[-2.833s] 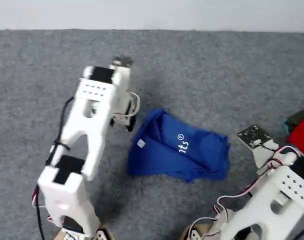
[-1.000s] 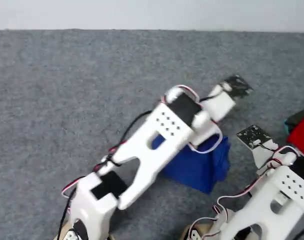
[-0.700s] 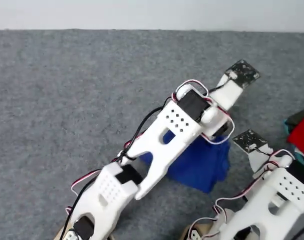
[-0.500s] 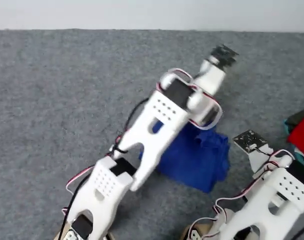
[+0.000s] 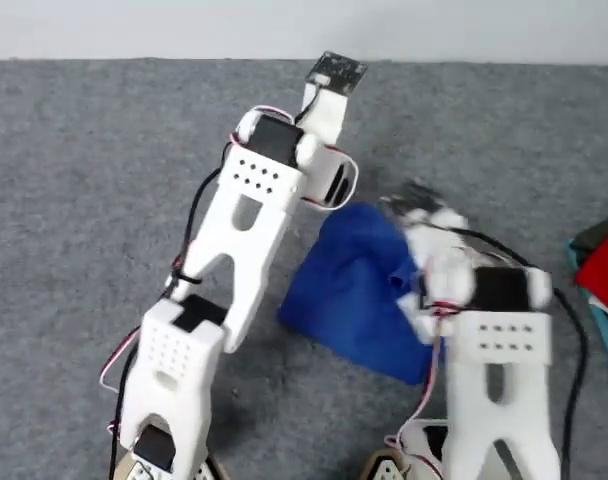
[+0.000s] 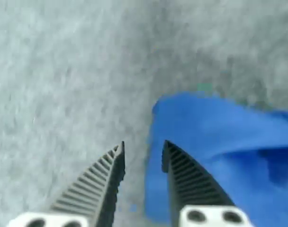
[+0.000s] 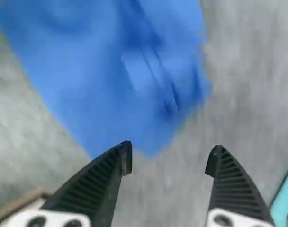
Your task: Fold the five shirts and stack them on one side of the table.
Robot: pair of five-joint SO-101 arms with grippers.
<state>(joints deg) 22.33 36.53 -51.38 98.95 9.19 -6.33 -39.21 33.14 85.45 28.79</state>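
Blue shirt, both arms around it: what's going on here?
Folding work on one shirt. The blue shirt lies bunched on the grey table, not neatly folded yet. The left gripper hangs open by its far edge, the right gripper open over its right side; neither holds it. Red cloth sits at the table's right edge.

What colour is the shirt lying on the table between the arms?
The shirt is blue; high view.

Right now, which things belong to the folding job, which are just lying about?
Job: blue shirt; red fabric at the table edge, probably the stack; left end effector, right end effector, both open.
Not job: grey table cover; white wall.
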